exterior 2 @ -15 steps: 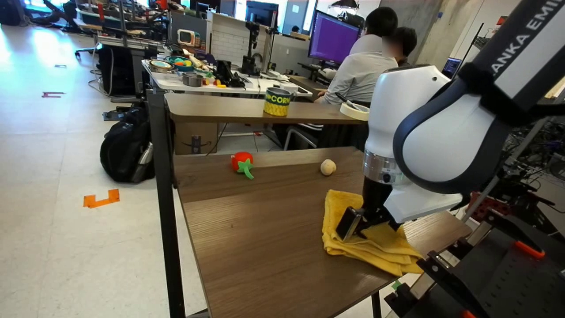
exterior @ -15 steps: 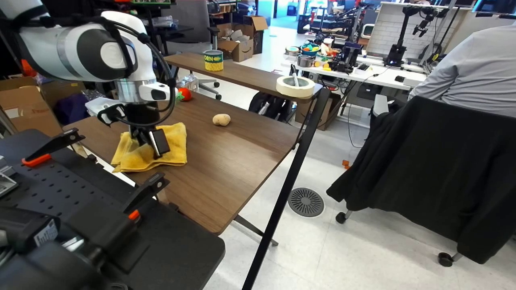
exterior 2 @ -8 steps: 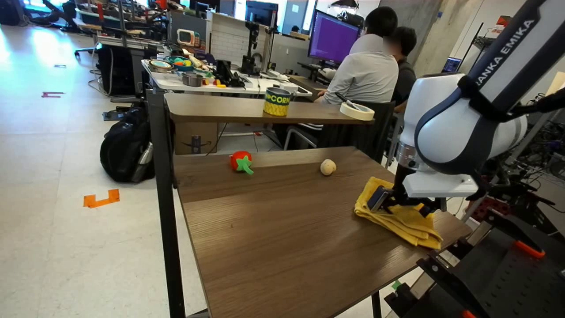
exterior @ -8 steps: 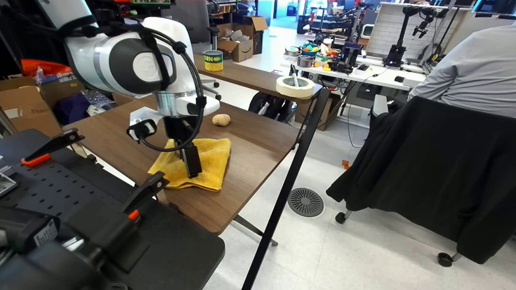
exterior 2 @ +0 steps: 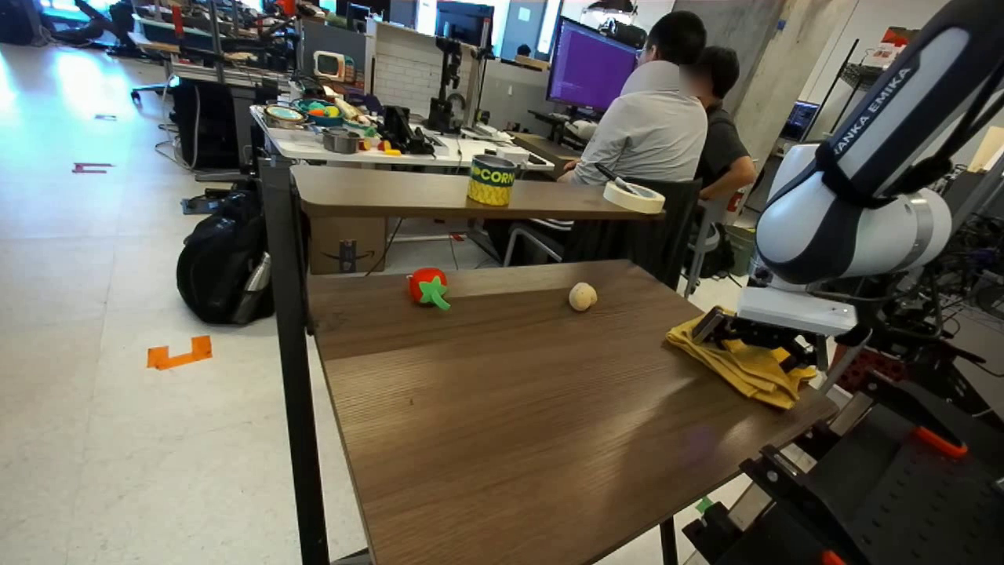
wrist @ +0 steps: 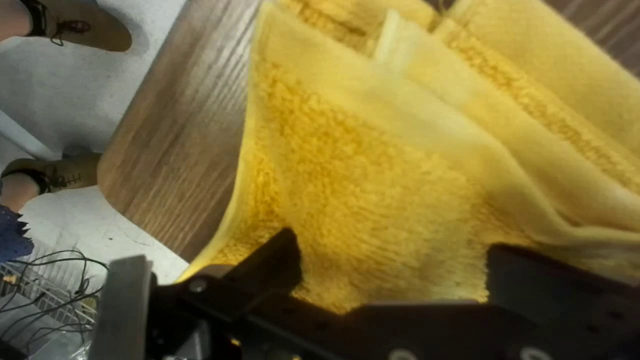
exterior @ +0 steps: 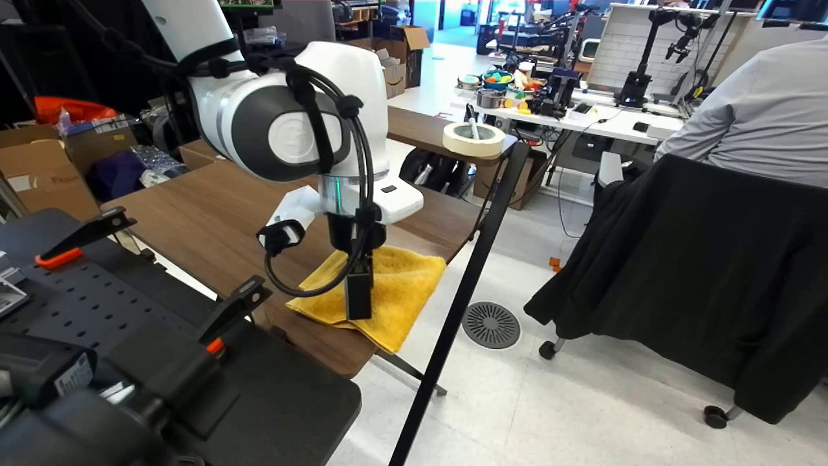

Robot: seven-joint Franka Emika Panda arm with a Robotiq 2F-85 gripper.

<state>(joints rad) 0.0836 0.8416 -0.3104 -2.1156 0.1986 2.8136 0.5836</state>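
Yellow cloth [exterior: 407,285] lay folded directly beneath the gripper [wrist: 394,244], whose fingers [wrist: 275,262] stood wide apart against it, clasping nothing that we could see. We judged the work with the cloth partway: contact was in place, lifting clear was left, and how much tabletop [exterior 2: 502,424] around the gripper remained to cover, we could not tell.

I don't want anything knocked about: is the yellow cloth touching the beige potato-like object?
Apart. An exterior view plainly shows a stretch of brown tabletop between the yellow cloth and the beige potato-like object.
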